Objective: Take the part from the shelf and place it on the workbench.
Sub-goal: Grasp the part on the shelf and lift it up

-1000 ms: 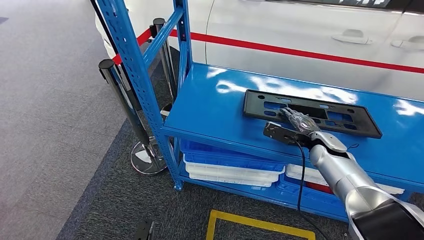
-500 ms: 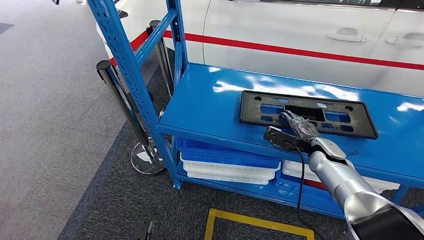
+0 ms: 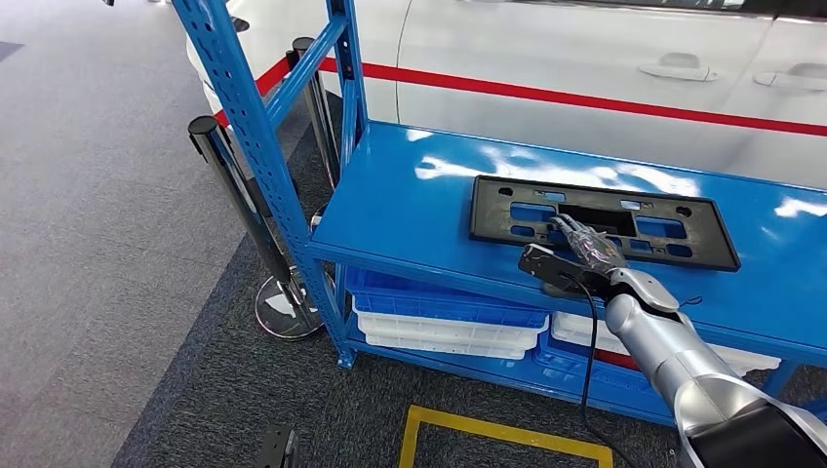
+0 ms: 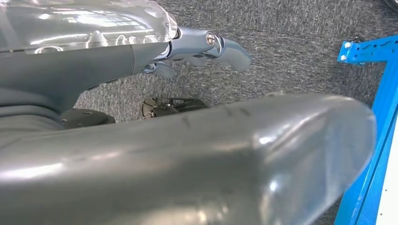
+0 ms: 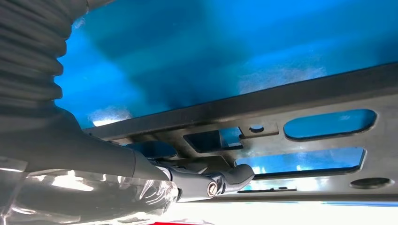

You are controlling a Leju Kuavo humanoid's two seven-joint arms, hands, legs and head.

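Observation:
The part, a long black plastic frame with cut-outs (image 3: 673, 232), lies flat on the top level of the blue shelf (image 3: 410, 205). My right hand (image 3: 587, 246) reaches over the frame's near edge, its fingers (image 5: 234, 174) stretched out flat on the middle of the frame (image 5: 309, 96); I see nothing gripped. The frame rests on the shelf, not lifted. My left hand (image 4: 141, 140) hangs over the grey carpet beside a blue shelf post (image 4: 375, 140), its fingers (image 4: 220, 44) loosely apart and holding nothing.
Blue and white trays (image 3: 449, 327) sit stacked on the lower shelf level. A blue upright (image 3: 244, 107) and two chrome-footed barrier posts (image 3: 239, 195) stand at the shelf's left end. A white car is behind a red barrier belt. Yellow floor tape (image 3: 507, 434) lies in front.
The view has shifted slightly. My right hand stays on the near edge of the black frame, and the frame has not moved on the shelf.

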